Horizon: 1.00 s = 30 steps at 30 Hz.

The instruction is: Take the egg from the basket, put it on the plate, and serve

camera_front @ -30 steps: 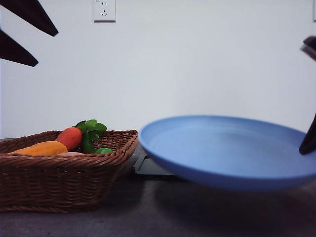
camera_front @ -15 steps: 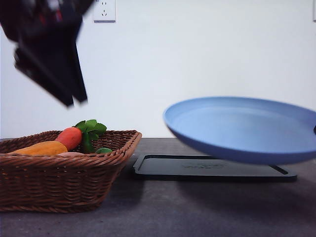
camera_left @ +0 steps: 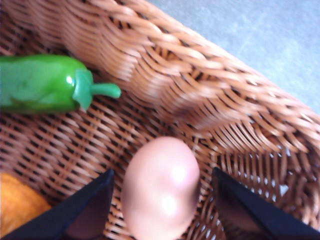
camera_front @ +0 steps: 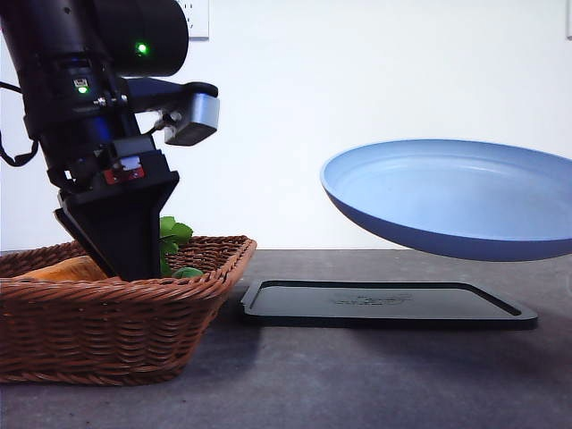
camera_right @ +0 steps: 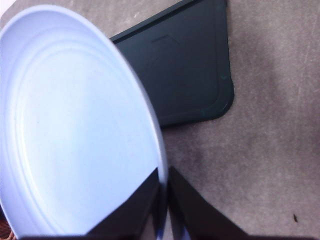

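Egg (camera_left: 161,187) sits near basket (camera_left: 200,95) corner between spread left gripper (camera_left: 162,207) fingers, ungrasped; right gripper (camera_right: 162,210) pinches plate (camera_right: 75,125) rim, holding it aloft to receive.

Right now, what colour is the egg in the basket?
Pale pinkish-tan egg; it shows best from the left wrist view.

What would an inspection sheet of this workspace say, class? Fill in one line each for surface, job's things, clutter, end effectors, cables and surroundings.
Surface: dark grey table, mottled.
Job's things: egg lies in the basket; plate held in the air above the black tray, tilted, nothing on it.
Clutter: green pepper and an orange item in the basket; leafy greens.
End effectors: left end effector open, fingers either side of the egg, apart from it; right end effector shut on the plate's rim.
Cables: black cable looping beside the left arm.
Surroundings: white wall, wall socket.
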{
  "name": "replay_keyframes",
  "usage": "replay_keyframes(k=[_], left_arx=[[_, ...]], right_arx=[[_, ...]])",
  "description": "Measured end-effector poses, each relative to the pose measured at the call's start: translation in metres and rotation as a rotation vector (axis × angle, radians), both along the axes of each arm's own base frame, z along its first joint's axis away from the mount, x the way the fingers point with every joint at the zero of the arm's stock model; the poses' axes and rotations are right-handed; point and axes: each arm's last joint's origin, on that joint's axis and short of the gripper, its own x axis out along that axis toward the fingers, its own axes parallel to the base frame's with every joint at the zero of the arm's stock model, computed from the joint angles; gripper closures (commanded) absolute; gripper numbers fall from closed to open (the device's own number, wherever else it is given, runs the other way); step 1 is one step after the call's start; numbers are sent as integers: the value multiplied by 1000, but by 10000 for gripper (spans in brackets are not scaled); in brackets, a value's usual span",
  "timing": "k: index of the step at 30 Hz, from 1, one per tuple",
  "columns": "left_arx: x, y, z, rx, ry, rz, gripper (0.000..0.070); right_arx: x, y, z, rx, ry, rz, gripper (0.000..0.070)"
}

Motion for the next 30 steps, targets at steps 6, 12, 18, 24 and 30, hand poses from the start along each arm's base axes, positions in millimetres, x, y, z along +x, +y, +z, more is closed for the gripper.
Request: replay_keyframes(k=[6,12,18,24,30], left_arx=[[0,0,-1,2,0,-4,384],[0,0,-1,3,0,-5,393],[0,0,-1,5,3,-5,392],[4,-3,-5,16,21,-5,389],[7,-5,-10,29,42,-6,395]], right_arx=[[0,0,0,0,-1,0,700],[0,0,0,1,0,1,700],[0,0,0,3,0,4,700],[0,0,0,5,0,6,700],[0,0,0,5,0,6,700]])
